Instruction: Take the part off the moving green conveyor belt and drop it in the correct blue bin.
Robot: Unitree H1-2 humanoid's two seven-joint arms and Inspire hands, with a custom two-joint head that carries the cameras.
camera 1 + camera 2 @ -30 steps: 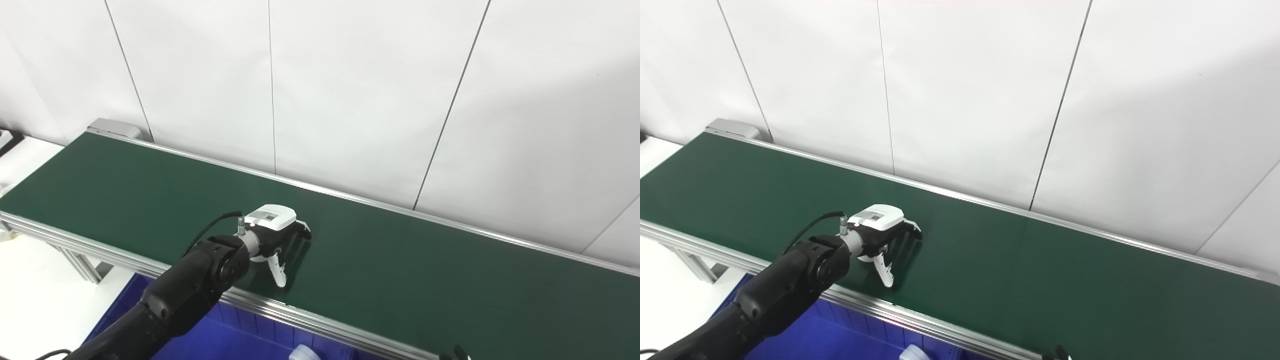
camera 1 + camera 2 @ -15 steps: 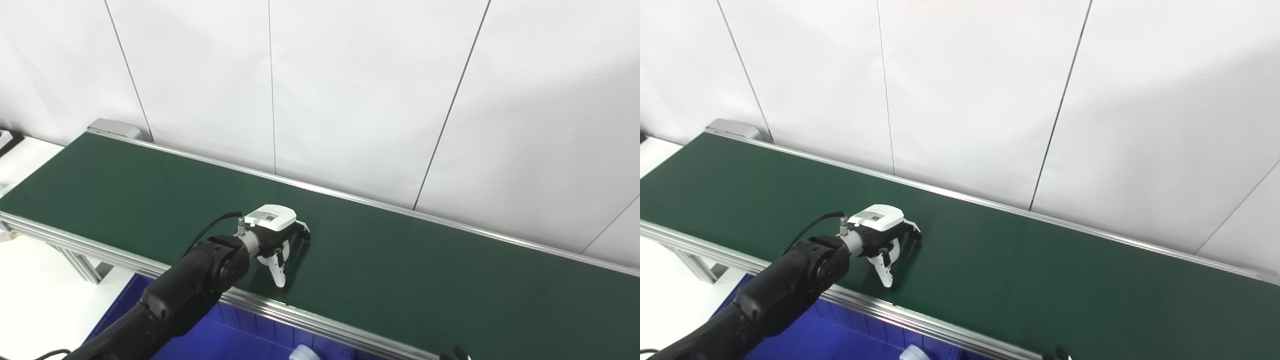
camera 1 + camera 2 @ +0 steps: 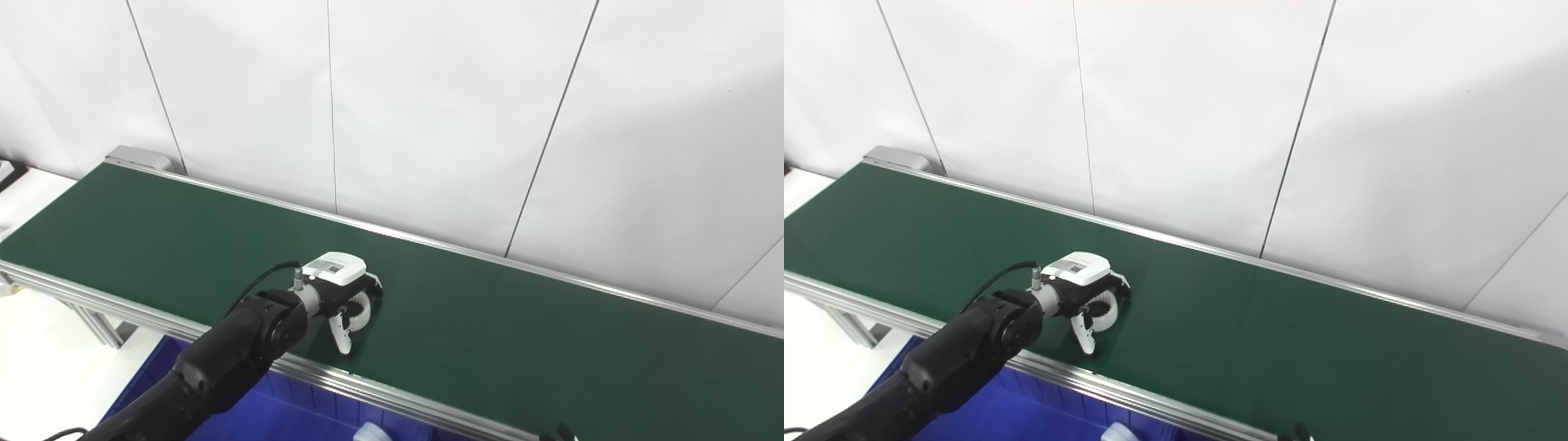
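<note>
A white ring-shaped part [image 3: 362, 310] lies on the green conveyor belt [image 3: 520, 331], near its front rail. My left hand [image 3: 340, 293] hovers right over it: the dark fingers arch over the ring, and the white thumb [image 3: 339, 339] points down toward the front rail, apart from them. The part sits between fingers and thumb [image 3: 1085, 337], partly hidden by the fingers, and I see no closed hold on it. Only a dark tip of my right hand [image 3: 558, 432] shows at the bottom edge.
A blue bin [image 3: 275, 416] stands below the belt's front rail [image 3: 392, 401], with a white object [image 3: 1118, 433] in it at the bottom edge. White wall panels run close behind the belt. A white table surface [image 3: 37, 361] lies at the lower left.
The white part has slid right under my left hand and now shows as a ring between fingers and thumb. The hand itself has hardly moved.
</note>
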